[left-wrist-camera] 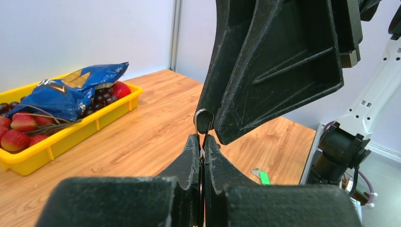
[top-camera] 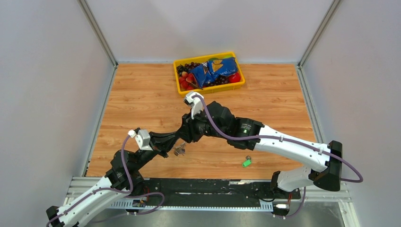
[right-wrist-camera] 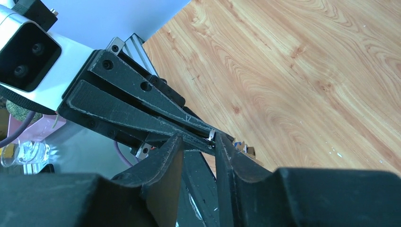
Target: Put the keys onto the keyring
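My left gripper (top-camera: 176, 147) (left-wrist-camera: 202, 138) is shut on the keyring (left-wrist-camera: 196, 119), a thin silver wire loop that sticks up from its fingertips. Small keys hang below the keyring (top-camera: 179, 151), and a blue tag (right-wrist-camera: 243, 147) shows among them. My right gripper (top-camera: 186, 134) (right-wrist-camera: 196, 140) is open, with its jaws on either side of the left fingertips. One right finger lies against the keyring (right-wrist-camera: 212, 136). A key with a green tag (top-camera: 246, 162) (left-wrist-camera: 261, 176) lies flat on the table, to the right of both grippers and apart from them.
A yellow bin (top-camera: 213, 88) (left-wrist-camera: 71, 140) holding a blue snack bag (top-camera: 213, 70), strawberries and dark grapes stands at the back of the wooden table. Grey walls close in the left, right and back sides. A metal rail runs along the near edge.
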